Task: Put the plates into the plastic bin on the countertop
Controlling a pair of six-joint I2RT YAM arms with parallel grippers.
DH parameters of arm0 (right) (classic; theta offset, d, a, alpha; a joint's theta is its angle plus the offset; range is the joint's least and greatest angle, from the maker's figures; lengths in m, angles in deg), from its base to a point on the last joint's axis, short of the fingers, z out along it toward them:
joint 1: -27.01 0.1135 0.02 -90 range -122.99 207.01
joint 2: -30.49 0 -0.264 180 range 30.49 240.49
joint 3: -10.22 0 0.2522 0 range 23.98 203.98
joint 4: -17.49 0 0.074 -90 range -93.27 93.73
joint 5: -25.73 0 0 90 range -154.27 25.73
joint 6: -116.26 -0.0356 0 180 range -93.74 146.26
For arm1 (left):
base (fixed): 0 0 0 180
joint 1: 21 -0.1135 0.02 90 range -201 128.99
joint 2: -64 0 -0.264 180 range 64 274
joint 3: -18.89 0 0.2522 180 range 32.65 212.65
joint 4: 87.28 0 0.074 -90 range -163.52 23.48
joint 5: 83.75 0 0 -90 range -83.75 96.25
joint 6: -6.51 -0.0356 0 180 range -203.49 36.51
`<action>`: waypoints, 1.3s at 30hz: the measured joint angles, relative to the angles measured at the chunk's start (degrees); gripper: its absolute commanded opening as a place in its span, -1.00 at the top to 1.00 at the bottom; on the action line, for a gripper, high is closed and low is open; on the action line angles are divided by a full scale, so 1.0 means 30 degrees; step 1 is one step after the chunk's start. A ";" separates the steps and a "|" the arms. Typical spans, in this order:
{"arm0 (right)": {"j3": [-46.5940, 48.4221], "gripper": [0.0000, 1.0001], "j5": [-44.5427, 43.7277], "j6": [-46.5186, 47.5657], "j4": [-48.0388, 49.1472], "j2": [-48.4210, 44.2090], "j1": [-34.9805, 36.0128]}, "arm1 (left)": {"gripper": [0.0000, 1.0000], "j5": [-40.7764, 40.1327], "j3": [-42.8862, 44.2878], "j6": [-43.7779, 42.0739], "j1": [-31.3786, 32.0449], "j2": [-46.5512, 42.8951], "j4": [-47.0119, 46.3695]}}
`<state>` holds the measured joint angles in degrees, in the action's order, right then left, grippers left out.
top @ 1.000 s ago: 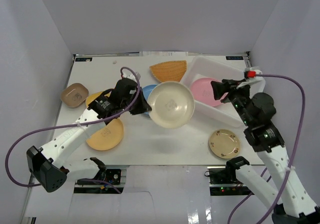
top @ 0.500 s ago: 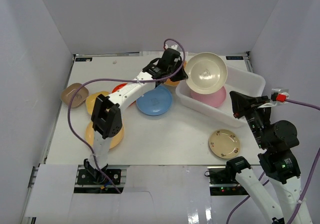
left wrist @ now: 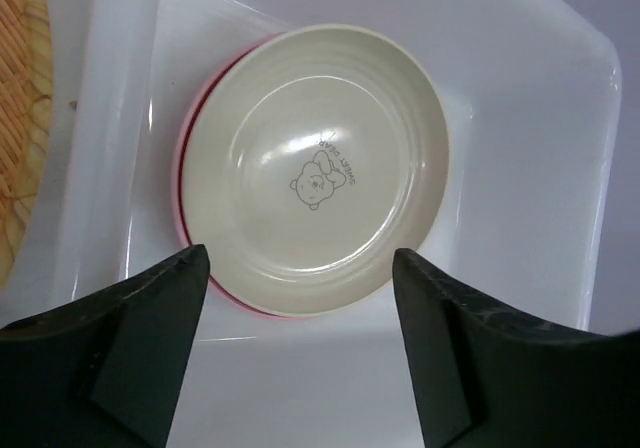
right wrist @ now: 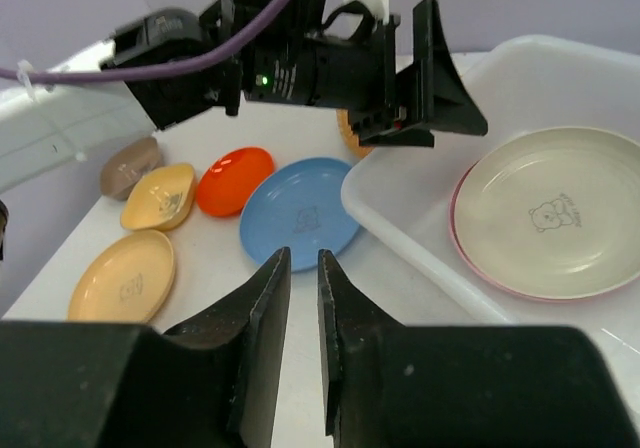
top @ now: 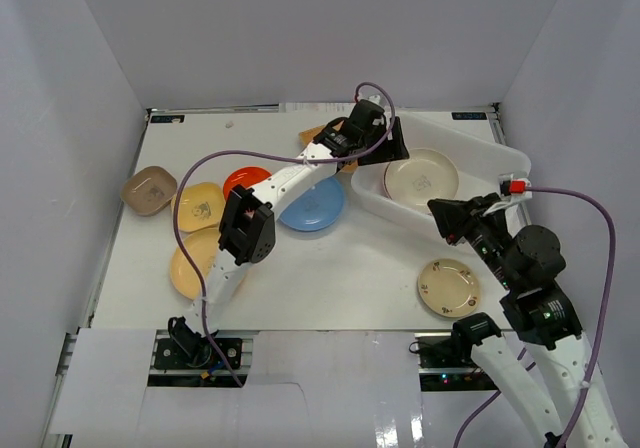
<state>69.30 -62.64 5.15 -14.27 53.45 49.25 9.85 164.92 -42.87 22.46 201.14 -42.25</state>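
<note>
A cream plate (top: 421,178) lies in the plastic bin (top: 500,158), on top of a pink plate (left wrist: 183,183). My left gripper (top: 395,143) hangs open just above them with nothing between its fingers (left wrist: 170,308). On the countertop (top: 330,278) lie a blue plate (top: 315,203), a red-orange one (top: 245,180), a yellow rounded-square one (top: 200,206), a brown one (top: 149,190), a yellow round one (top: 195,263) and a tan one (top: 448,287). My right gripper (top: 440,218) hovers near the bin's front wall, jaws a narrow gap apart and empty.
An orange fan-shaped plate (top: 320,136) lies at the back beside the bin, partly hidden by my left arm. That arm stretches across the middle of the countertop, above the blue plate. Grey walls close in the sides and the back.
My left arm carried the cream plate from mid-table to the bin, set it on the pink plate and opened. My right gripper drew back from the bin and narrowed its jaws.
</note>
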 measured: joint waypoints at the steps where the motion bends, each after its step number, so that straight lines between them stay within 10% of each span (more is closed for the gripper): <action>1: -0.0124 0.48 0.0350 0.0007 0.0058 0.0233 0.0000 | -0.75 -0.0022 0.0000 -0.0117 0.0000 -0.0117 0.0007; 9: -0.1304 0.21 0.5005 0.0415 0.2055 0.4590 0.0641 | -0.63 -0.1814 -0.6521 -0.2506 -0.0182 -0.7446 -0.0240; 19: 0.0423 -0.16 0.3592 0.4357 0.3636 1.4222 0.9442 | -0.52 -0.4765 -2.2221 -0.2091 -0.3395 -2.4567 0.1523; 28: 0.6375 -0.24 0.2441 0.8306 0.4350 2.3482 0.9850 | -0.52 -0.5916 -2.6826 0.0605 -0.4138 -2.6461 0.7745; 39: 1.1730 -0.03 0.1603 1.1460 0.3359 3.0010 1.0244 | -0.50 -0.5982 -2.8873 0.1668 -0.4313 -2.5653 0.8167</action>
<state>104.49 -57.83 39.53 -4.19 143.48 79.98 -8.10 78.30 -37.86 9.52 124.18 -17.75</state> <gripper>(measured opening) 0.546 0.754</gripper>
